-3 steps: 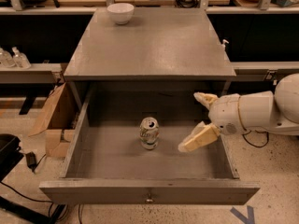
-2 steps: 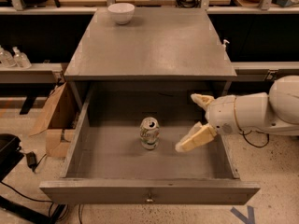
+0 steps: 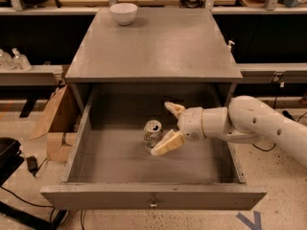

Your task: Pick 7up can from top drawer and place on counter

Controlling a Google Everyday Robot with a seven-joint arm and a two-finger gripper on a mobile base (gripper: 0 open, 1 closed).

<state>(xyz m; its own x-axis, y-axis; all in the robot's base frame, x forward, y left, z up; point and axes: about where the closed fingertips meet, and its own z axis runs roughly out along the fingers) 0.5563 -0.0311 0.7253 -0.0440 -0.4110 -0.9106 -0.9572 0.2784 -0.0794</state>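
1 7up can [image 3: 152,132] in top drawer [image 3: 120,164], gripper [image 3: 171,127] open just R of it, bowl [image 3: 123,12] on counter [image 3: 153,47]

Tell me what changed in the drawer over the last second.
The gripper moved left inside the open top drawer toward the 7up can; its jaws, open throughout, now reach the can's right side without closing on it. Nothing was grasped or released. The can, the drawer and the white bowl on the counter stayed put.
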